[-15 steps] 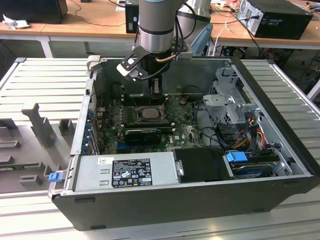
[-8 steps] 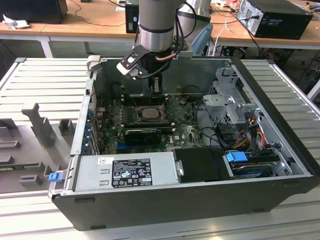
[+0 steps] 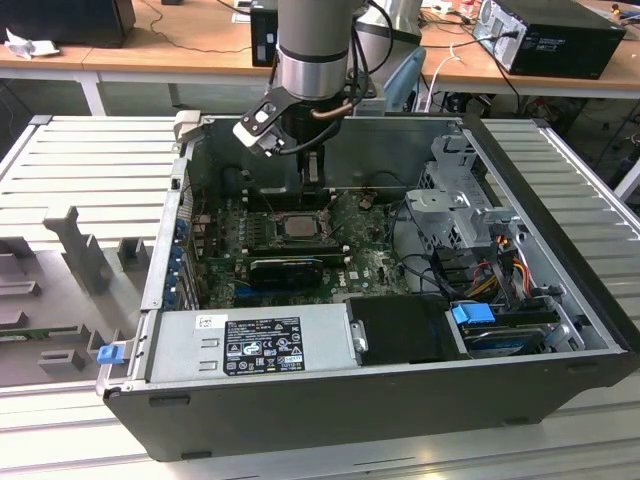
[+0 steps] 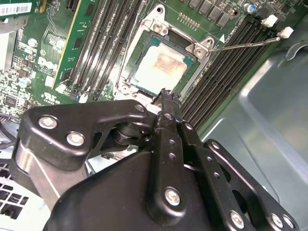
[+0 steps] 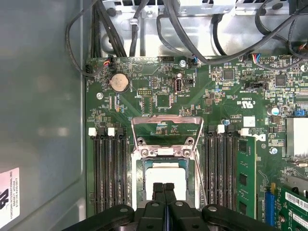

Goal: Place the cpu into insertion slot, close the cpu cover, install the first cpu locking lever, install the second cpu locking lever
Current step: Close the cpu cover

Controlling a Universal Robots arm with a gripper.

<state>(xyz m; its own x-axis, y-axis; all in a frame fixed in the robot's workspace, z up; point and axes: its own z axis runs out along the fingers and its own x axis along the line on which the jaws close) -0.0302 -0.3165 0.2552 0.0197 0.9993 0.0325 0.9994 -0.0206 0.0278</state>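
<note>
An open desktop computer case (image 3: pixel 350 400) lies on its side on a slatted metal table (image 3: pixel 80 160), and a single robot arm reaches down into it from above. In the first wrist view the gripper (image 5: pixel 164 190) hangs directly over the processor area of the green motherboard (image 5: pixel 159 86). Its jaws are closed, the two black fingertips (image 5: pixel 158 192) pressed side by side with nothing visible between them. The cpu (image 4: pixel 161 67), a small square chip with a pale metal top, sits inside the insertion slot (image 5: pixel 166 152), square with the socket's silvery rim. The fingertips hide part of the chip's near edge, and it is hard to tell whether they touch it or hover just above it. The cpu cover (image 5: pixel 166 119), a thin silver frame with a square window, is swung open on its hinge away from the chip, and board components show through the window. In the second wrist view a thin wire locking lever (image 4: pixel 245 43) juts out from one corner of the socket and crosses above the long black memory slots (image 4: pixel 226 62), not latched down. More memory slots run along both sides of the socket. A round coin battery (image 5: pixel 119 83) sits on the board beyond the open cover, with bundles of black cables (image 5: pixel 192 38) past the board's edge. In the exterior view a grey power supply (image 3: pixel 250 345) fills the case's near side, and a black graphics card (image 3: pixel 285 270) lies between it and the socket.
</note>
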